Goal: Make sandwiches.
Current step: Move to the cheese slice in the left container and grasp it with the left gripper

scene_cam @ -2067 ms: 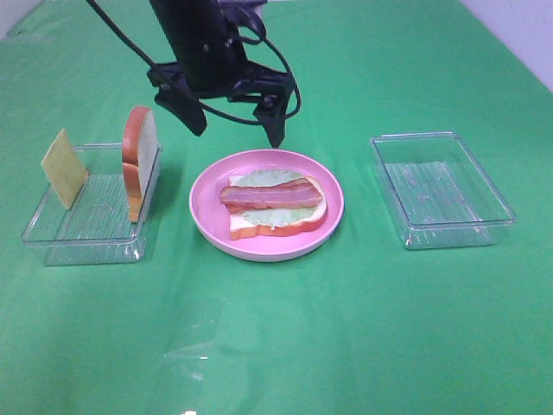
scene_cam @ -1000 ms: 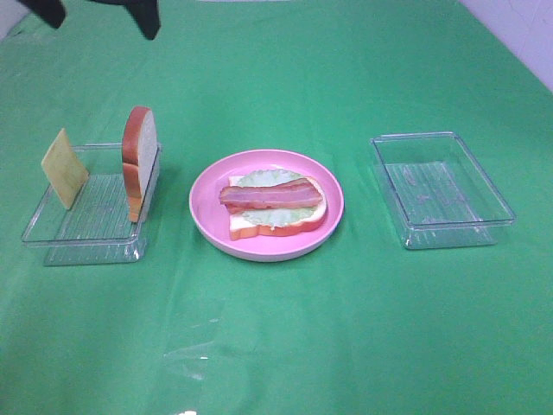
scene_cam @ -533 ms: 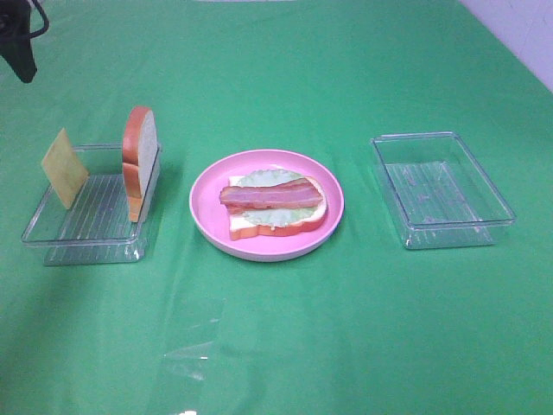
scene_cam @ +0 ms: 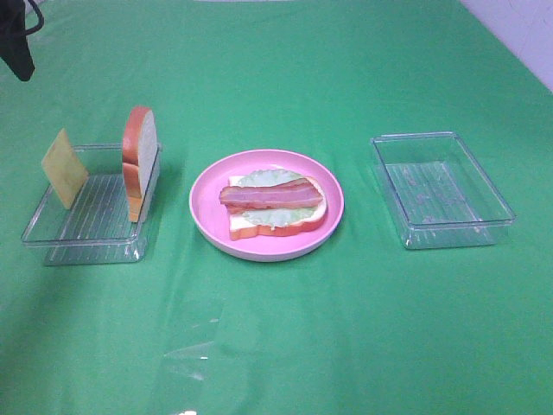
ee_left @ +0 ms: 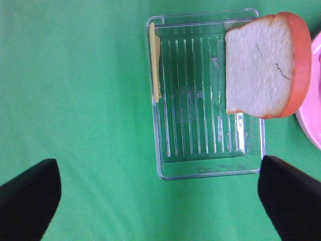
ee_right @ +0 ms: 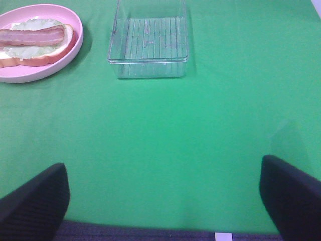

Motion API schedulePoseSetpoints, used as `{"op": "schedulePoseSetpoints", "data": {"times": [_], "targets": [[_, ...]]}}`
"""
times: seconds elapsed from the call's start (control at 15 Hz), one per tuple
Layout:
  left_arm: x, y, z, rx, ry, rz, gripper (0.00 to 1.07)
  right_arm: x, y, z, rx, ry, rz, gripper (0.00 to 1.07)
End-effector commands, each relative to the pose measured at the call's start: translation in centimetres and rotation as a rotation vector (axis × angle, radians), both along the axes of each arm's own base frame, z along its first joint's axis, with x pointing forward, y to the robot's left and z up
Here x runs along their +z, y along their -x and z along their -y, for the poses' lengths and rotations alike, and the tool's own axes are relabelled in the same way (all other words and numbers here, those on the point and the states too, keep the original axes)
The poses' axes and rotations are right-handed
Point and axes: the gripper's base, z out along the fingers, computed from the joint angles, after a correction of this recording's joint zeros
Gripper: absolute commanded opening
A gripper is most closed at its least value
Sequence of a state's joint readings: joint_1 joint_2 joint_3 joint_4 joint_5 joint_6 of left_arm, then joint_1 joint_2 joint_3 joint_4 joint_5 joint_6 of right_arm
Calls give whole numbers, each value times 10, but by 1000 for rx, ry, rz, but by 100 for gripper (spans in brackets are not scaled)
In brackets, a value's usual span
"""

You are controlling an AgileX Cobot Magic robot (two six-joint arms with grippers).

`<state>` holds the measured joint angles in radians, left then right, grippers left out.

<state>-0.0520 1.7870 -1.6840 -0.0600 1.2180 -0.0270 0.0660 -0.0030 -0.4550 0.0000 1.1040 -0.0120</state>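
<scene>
left gripper (ee_left: 159,198) is hanging with jaws spread wide, holding nothing. clear tray (ee_left: 210,169) is lying below and just ahead of the gap. inside it, cheese square (ee_left: 155,60) is standing on edge along one wall and top bread slice (ee_left: 261,65) is standing upright at the opposite wall. right gripper (ee_right: 163,198) is gaping wide too, gripping nothing. well ahead of its jaws, pink plate (ee_right: 65,63) is carrying the sandwich base (ee_right: 42,60), with lettuce (ee_right: 27,50) and bacon (ee_right: 30,36) lying on it. second tray (ee_right: 148,63) is sitting beside the plate.
</scene>
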Motion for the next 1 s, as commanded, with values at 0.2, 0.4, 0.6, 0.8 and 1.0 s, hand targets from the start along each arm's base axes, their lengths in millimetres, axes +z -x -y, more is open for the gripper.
{"op": "schedulePoseSetpoints", "data": {"times": [0.2,0.4,0.6,0.8,1.0], "targets": [[-15,-7,0,-2,2,-33,100,0,4,0,-3,3,36,98],[-33,-16,0,0,2,-67,100,0,4,0,-3,3,36,98],[-69,-31,1,2,5,-138,100,0,4,0,-3,3,36,98],[-93,-41,2,5,7,-169,100,0,4,0,-3,3,36,98],[-117,-52,3,10,7,-171,100,0,4,0,-3,3,36,98]]}}
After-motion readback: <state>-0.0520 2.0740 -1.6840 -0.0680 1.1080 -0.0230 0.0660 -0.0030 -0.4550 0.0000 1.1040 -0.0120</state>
